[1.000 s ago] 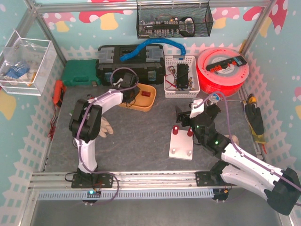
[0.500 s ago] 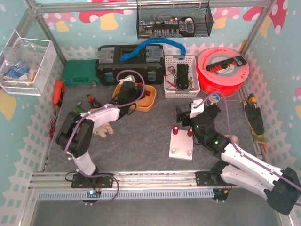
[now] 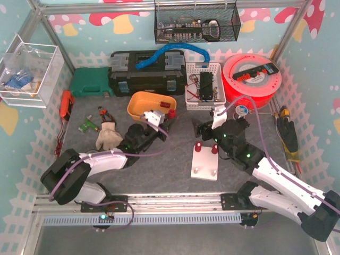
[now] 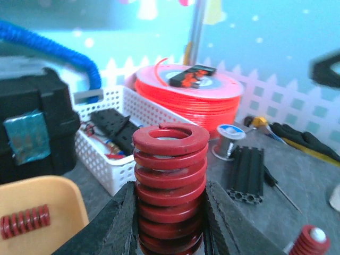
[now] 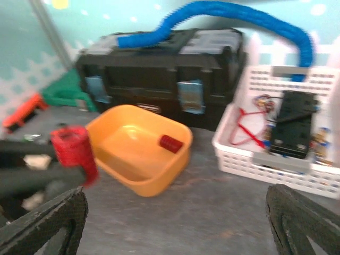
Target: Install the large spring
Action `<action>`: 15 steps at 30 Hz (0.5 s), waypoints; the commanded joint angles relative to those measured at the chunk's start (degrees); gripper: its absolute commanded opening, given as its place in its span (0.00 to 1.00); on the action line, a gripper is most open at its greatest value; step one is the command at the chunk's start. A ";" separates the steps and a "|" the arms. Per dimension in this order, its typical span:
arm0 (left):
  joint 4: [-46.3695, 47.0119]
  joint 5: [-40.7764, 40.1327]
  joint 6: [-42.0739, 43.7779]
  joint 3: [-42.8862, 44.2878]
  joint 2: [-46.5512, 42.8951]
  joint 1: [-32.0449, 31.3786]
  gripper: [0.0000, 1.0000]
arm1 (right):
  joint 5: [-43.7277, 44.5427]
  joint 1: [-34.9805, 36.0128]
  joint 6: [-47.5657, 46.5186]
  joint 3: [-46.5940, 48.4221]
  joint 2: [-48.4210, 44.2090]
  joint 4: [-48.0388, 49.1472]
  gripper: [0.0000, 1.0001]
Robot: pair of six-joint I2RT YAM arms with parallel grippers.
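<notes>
Your large spring (image 4: 170, 180) sits clamped upright in the left gripper (image 4: 170, 226), now swung clear of the orange bin (image 3: 139, 103) towards the white peg plate (image 3: 204, 166) (still well left of it), with the handover to the right gripper and seating still to come. The right gripper (image 5: 172, 223), jaws wide apart, hovers just behind that plate.

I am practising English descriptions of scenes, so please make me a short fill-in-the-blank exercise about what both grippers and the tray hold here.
The large spring in the left gripper is ___ in colour.
The right gripper is ___ and holds nothing.
The tray by the black toolbox holds one small ___.
Missing words: red; open; spring.
</notes>
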 commanded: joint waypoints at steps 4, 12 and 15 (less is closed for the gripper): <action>18.39 -0.34 16.04 -9.18 -3.34 -4.49 0.12 | -21.12 0.04 2.16 11.60 5.88 -7.70 0.82; 25.93 -4.73 19.71 -16.00 -3.05 -7.92 0.10 | -29.74 1.42 4.13 17.79 14.75 -11.20 0.67; 27.02 -5.09 19.73 -17.28 -2.99 -8.19 0.10 | -28.69 2.81 4.53 19.12 17.20 -12.52 0.67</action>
